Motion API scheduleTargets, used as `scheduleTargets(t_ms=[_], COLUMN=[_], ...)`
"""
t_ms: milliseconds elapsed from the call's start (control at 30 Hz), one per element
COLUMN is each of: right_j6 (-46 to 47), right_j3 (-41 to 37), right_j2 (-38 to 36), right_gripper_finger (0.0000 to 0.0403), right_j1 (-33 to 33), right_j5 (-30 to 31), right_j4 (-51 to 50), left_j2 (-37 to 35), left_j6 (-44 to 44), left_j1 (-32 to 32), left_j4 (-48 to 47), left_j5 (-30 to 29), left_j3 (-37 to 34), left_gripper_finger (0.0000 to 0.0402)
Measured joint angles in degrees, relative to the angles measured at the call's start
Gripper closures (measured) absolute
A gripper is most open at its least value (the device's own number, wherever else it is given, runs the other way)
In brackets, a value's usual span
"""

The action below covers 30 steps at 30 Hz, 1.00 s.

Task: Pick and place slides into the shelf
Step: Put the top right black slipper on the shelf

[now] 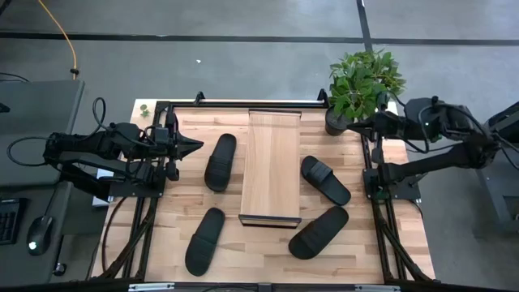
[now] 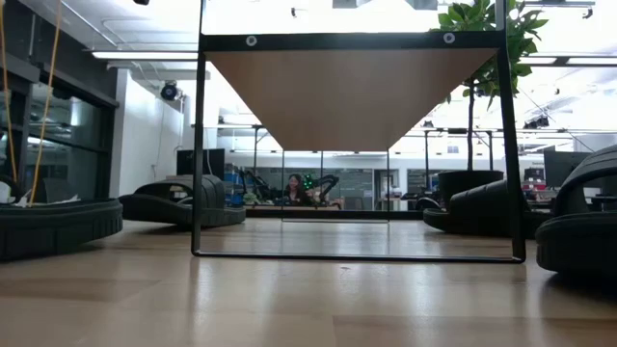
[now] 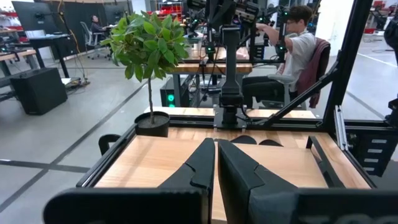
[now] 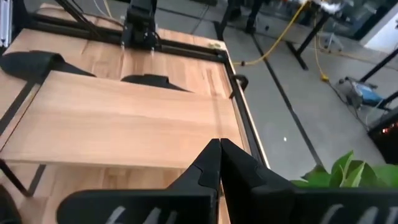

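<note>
Step in hand: none of the four slides is on the shelf [image 1: 271,166] yet; by the look of it, the first pick has not begun.
Near slides: one sandal [image 1: 204,240] lies at the worktop's [image 1: 268,259] front left, another [image 1: 319,232] at front right, just beside the shelf's dark front edge.
Shelf: the light-wood board stands mid-worktop, running front to back, its top bare.
Far slides: a third sandal [image 1: 220,161] lies left of the shelf, a fourth [image 1: 325,180] right of it, both on the worktop.
Left gripper [image 1: 195,147]: drawn back at the left edge of the worktop, pointing inward toward the third sandal; jaws pressed together, holding nothing.
Right gripper [image 1: 359,123]: parked at the far right corner beside a potted plant [image 1: 363,83], arm folded back off the worktop; jaws closed and empty.
Next move, as judged: either arm must part its jaws, reach out to the nearest sandal on its side and come down over the strap.
Background: a seated person [image 3: 297,46] works at a bench beyond the worktop.
</note>
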Motion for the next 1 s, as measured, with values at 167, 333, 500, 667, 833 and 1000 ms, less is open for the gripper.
scheduleTargets(t_ms=[167, 333, 500, 667, 833, 1000], right_j6=[0.1, -2.4, -2.4, 6.7, 8.2, 8.5], right_j3=[1.9, 1.8, 1.8, 1.8, 1.8, 1.7], right_j2=[2.3, 3.6, 4.4, 4.9, 5.4, 7.4], right_gripper_finger=[0.0402, 0.0402, 0.0402, 0.0402, 0.0402, 0.0402], right_j1=[4.3, 7.1, 8.0, 8.0, 8.0, 8.3], right_j5=[3.6, 0.8, -5.6, -5.2, -6.9, -5.0], right_j4=[-1.5, -1.5, -0.8, -0.7, -3.5, -4.9], left_j2=[0.0, 0.0, 0.0, 0.0, 0.0, 0.0], left_j6=[0.0, 0.0, 0.0, 0.0, 0.0, 0.0], left_j1=[0.0, 0.0, 0.0, 0.0, 0.0, 0.0], left_j4=[0.0, -0.1, -0.1, -0.1, -0.1, 0.0], left_j5=[0.0, -0.7, -1.3, -1.3, -1.3, -1.3], left_j3=[0.0, 0.0, 0.0, 0.0, 0.0, 0.0], left_gripper_finger=[0.0391, 0.0391, 0.0392, 0.0392, 0.0392, 0.0391])
